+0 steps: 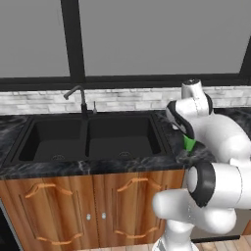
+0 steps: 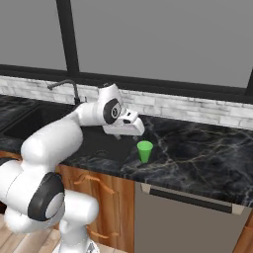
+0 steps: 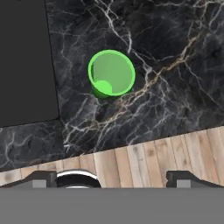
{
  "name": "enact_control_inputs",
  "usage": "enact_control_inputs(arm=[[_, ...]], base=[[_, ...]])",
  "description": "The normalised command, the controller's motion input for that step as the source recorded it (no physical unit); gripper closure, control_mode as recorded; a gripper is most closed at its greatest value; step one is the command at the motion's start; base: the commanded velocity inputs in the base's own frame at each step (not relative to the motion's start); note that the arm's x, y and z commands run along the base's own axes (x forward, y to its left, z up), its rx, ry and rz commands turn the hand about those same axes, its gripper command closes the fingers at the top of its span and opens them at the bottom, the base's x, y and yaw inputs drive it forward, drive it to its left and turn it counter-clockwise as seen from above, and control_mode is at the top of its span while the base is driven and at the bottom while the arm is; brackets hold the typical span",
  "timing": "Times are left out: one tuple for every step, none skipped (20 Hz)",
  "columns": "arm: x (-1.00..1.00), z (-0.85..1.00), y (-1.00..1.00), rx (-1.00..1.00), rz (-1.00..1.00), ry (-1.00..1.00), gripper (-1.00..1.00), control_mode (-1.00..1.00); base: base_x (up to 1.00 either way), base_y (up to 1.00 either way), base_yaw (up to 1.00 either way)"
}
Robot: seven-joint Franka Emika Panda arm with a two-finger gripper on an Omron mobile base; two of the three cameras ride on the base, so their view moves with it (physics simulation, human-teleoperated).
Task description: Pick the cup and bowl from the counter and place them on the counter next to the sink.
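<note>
Your two-finger gripper (image 3: 112, 179) hangs above the glossy black marble counter (image 2: 197, 148), fingers spread wide, holding nothing. Small bright green tumbler cup (image 2: 145, 150) stands upright just beside the matte black sink (image 1: 88, 137).

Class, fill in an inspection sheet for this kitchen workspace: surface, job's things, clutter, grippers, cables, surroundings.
Surface: glossy black marble counter with pale veins, wooden cabinet fronts below.
Job's things: green cup stands upright on the counter just right of the sink; it looks empty in the hand view. Bowl: nothing seen.
Clutter: nothing seen.
Grippers: gripper open, above the cup, holding nothing.
Cables: nothing seen.
Surroundings: dark curved faucet behind the sink, pale brick backsplash, window above.
</note>
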Motion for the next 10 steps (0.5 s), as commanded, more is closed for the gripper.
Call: enact_control_inputs(arm=[[-0.67,0.51,0.69,0.13,0.14,0.0,-1.0,-1.0],[-0.76,0.31,0.79,0.16,0.19,0.01,-1.0,-1.0],[-0.74,0.17,0.71,0.2,0.23,0.04,-1.0,-1.0],[-0.72,0.09,0.67,0.22,0.24,0.04,-1.0,-1.0],[-0.74,0.05,0.71,0.22,0.25,0.01,-1.0,-1.0],[-0.74,0.02,0.69,0.23,0.25,0.0,-1.0,-1.0],[-0.68,0.06,0.72,0.25,0.27,0.0,-1.0,-1.0],[-0.61,0.0,0.53,0.32,0.25,0.0,-1.0,-1.0],[-0.66,0.0,0.41,0.35,0.23,0.0,-1.0,-1.0],[-0.77,0.0,0.31,0.31,0.21,0.0,-1.0,-1.0]], base=[[0.0,0.0,0.0],[0.0,0.0,0.0],[0.0,0.0,0.0],[0.0,0.0,0.0],[0.0,0.0,0.0],[0.0,0.0,0.0],[0.0,0.0,0.0],[0.0,0.0,0.0],[0.0,0.0,0.0],[0.0,0.0,0.0]])
